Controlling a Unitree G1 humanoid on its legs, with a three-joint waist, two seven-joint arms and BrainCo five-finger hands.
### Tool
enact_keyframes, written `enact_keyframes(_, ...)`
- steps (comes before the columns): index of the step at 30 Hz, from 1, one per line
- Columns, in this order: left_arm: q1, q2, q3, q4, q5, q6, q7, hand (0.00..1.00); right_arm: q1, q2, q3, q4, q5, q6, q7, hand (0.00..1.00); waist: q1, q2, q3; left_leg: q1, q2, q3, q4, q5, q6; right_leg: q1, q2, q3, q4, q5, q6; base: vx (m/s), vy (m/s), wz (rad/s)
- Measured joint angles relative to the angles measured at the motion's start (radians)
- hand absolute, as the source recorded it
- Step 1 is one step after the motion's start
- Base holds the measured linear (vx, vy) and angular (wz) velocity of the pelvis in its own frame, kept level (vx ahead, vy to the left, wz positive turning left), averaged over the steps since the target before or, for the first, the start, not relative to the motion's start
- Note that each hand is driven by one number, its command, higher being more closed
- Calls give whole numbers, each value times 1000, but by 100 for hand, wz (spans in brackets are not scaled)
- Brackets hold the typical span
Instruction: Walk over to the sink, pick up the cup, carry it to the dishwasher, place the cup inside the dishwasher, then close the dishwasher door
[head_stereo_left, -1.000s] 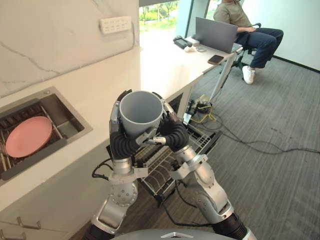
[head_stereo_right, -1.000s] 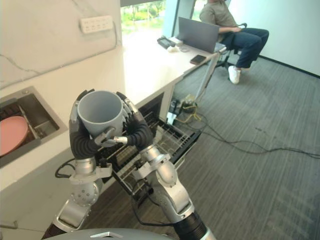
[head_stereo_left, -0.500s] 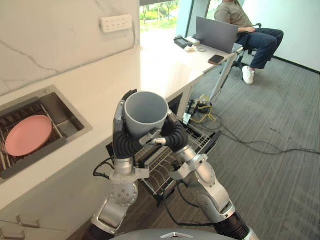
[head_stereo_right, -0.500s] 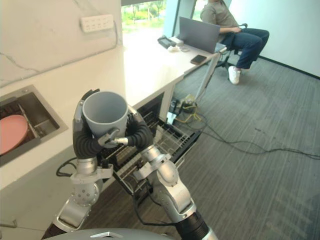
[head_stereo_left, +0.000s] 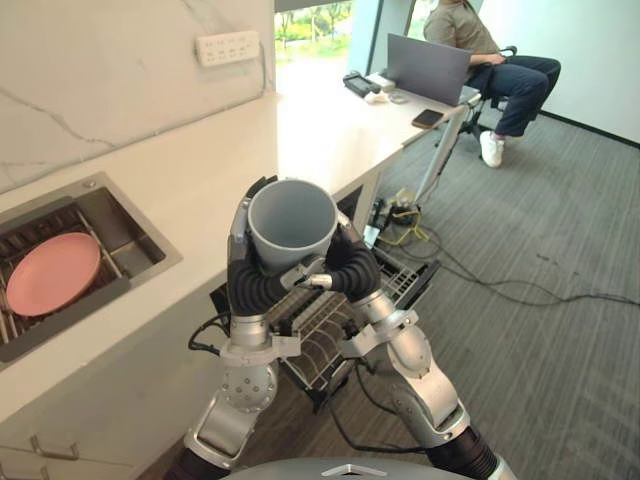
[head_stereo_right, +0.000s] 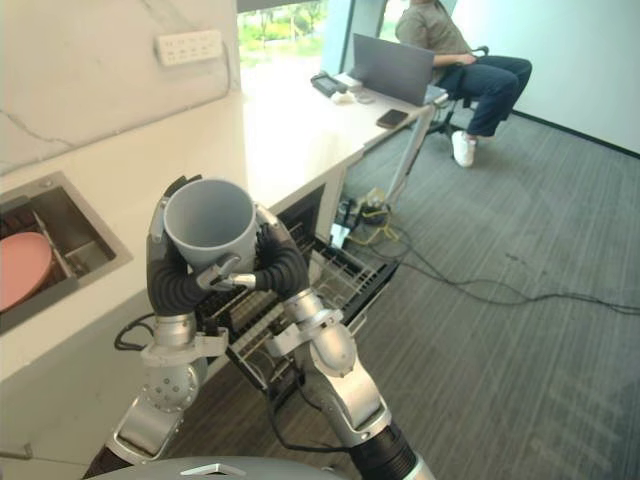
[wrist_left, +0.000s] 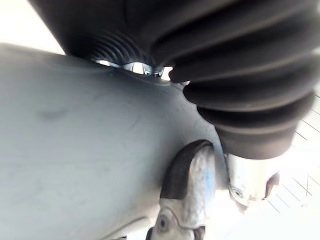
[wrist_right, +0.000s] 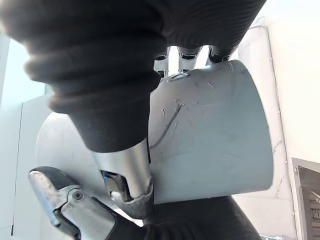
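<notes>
So, roughly halfway, I'd say. The white tabletop (head_stereo_left: 200, 190) runs from 8 o'clock up toward 1 o'clock in the head views. The dishwasher rack (head_stereo_left: 400, 285) is pulled out from under its edge, at about 5 o'clock from the cup. The sink (head_stereo_left: 130, 235) is off at 9 o'clock with a pink plate (head_stereo_left: 52, 273) lying in it.

The grey cup (head_stereo_left: 292, 222) is up in the air near the middle, mouth up, well clear of the sink and hanging about over the rack's near end. The left hand (head_stereo_left: 248, 285) and right hand (head_stereo_left: 352, 265) both have their fingers curled round its wall, one on each side.

So pickup's done and the carry looks nearly over. What's left is lowering the cup into the rack, letting go, probably sliding the rack in, then shutting the door.
</notes>
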Motion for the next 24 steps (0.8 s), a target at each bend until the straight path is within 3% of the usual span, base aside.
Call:
enact_keyframes(22, 15, 3, -35, 45, -67, -3, -72, 0, 0, 51, -61, -24, 24, -21, -123, 100, -5, 17, 13, -9, -1, 7, 0, -1, 0, -14, 0, 8, -2, 3, 2, 0, 0, 0)
enact_keyframes(24, 21, 3, -32, 62, -111, -1, -109, 0, 0, 51, -80, -24, 24, -21, -141, 100, -7, 17, 13, -8, -1, 7, 0, -1, 0, -13, 0, 8, -2, 3, 2, 0, 0, 0)
